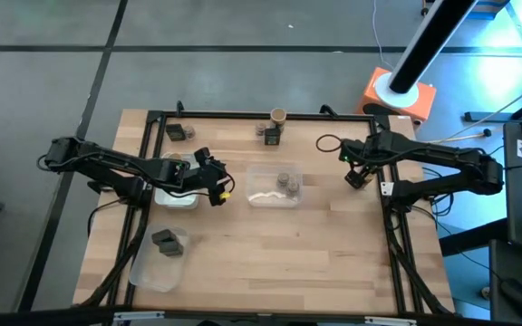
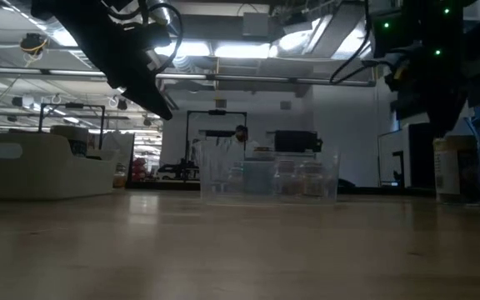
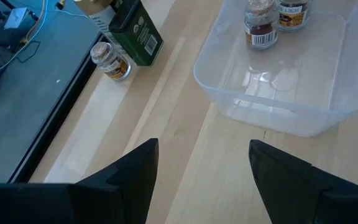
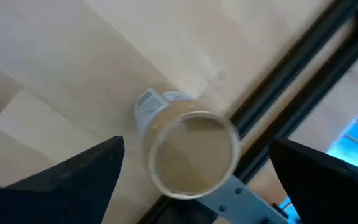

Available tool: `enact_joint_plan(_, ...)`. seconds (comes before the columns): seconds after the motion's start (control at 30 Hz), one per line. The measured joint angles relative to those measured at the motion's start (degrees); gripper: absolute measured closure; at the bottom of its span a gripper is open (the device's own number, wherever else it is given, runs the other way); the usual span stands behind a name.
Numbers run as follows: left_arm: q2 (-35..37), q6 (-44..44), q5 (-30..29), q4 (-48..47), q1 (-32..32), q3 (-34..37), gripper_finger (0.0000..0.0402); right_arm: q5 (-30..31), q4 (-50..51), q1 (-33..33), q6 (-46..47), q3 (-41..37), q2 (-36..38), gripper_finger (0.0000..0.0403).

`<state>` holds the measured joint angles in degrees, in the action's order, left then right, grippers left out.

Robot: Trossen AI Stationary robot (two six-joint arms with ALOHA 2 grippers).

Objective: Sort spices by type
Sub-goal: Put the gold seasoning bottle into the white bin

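I see two squat round jars [image 1: 286,182] upright in the middle clear tray, dark packets [image 1: 165,241] in the near-left tray, and a tan-topped jar [image 4: 188,152] standing by the frame rail.

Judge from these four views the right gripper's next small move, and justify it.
Probably lower straight down. The right gripper hangs open above a tan-topped jar standing beside the table's black frame rail, its fingers to either side of the lid and not yet touching.

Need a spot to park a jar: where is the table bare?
The near half of the table, right of the front-left tray, is bare, as is the strip between the centre tray and the right gripper. The back edge is crowded around the jars.
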<state>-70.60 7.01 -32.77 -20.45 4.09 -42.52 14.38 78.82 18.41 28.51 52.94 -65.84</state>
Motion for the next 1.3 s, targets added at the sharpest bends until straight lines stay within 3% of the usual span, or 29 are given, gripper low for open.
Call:
enact_joint_plan(0.6, 0.0, 0.0, 0.0, 0.1, 0.0, 0.0, 0.0167, -4.6, -7.2, 0.0, 0.2, -8.4, 0.0, 0.0005)
enact_joint_plan(1.0, 0.0, 0.0, 0.0, 0.2, 0.0, 0.0, 0.0167, -4.9, -9.9, 0.0, -1.8, -9.6, 0.0, 0.0008)
enact_joint_plan(1.13, 0.0, 0.2, 0.0, 0.2, 0.0, 0.0, 0.0167, -4.9, -9.9, 0.0, -1.8, -9.6, 0.0, 0.0036)
enact_joint_plan(1.3, 0.0, 0.1, 0.0, 0.2, 0.0, 0.0, 0.0167, -5.2, -10.0, 0.0, -1.8, -9.5, 0.0, 0.0103)
